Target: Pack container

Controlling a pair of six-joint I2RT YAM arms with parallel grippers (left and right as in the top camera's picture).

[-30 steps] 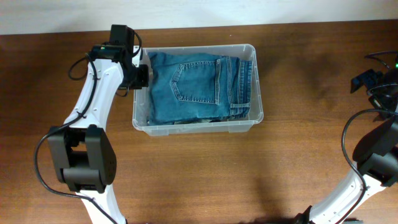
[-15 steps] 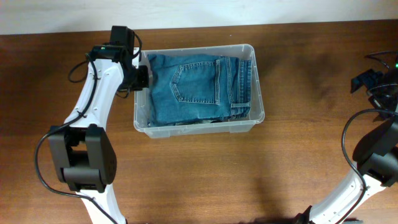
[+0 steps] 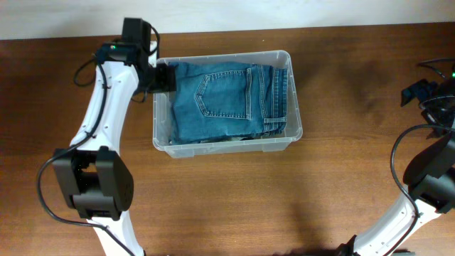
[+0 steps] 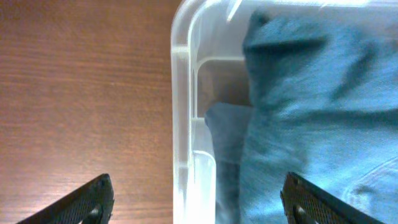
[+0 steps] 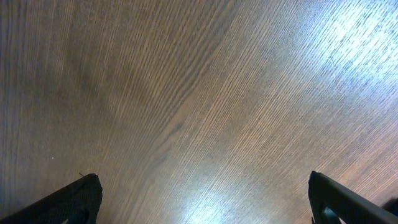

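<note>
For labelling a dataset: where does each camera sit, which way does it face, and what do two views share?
Overhead: above the table, looking down at the container with jeans; left gripper and right gripper show.
Left wrist: at the left gripper, facing the container's left wall; spread fingertips show.
Right wrist: at the right gripper, facing bare table; spread fingertips show.
Shared by overhead and left wrist: container, jeans.

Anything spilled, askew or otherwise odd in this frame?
Nothing stands out. The jeans lie folded inside the container, none over its rim, and nothing is spilled on the table. The jaws of the left gripper stand open astride the container's left wall.
</note>
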